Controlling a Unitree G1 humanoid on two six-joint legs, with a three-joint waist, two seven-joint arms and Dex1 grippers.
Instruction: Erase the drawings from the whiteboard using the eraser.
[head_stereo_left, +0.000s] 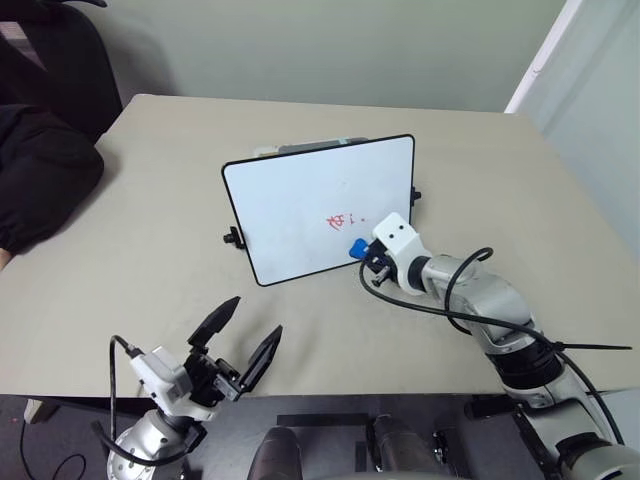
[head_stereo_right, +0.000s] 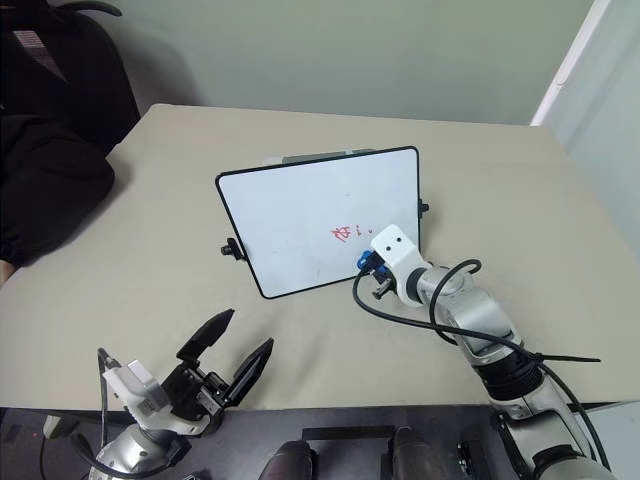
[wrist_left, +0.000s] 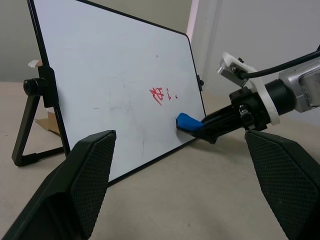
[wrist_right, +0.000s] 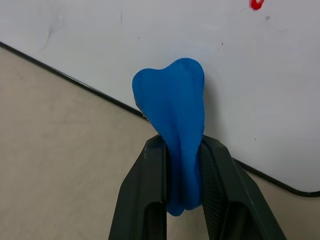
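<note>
The whiteboard (head_stereo_left: 310, 205) stands tilted on the tan table, black-framed, with small knobs on its sides. A small red drawing (head_stereo_left: 338, 218) sits on its lower right part, with tiny red dots beside it. My right gripper (wrist_right: 182, 165) is shut on the blue eraser (wrist_right: 175, 115), whose tip touches the board just below and right of the red drawing (wrist_left: 159, 94), near the bottom frame. The eraser (head_stereo_left: 357, 247) also appears in the head views. My left gripper (head_stereo_left: 243, 335) hangs open near the table's front edge, well short of the board, holding nothing.
A person's dark sleeve (head_stereo_left: 40, 180) rests on the table's left side. A cable (head_stereo_left: 470, 320) loops from my right wrist over the table. A black chair (head_stereo_left: 60, 60) stands behind the far left corner.
</note>
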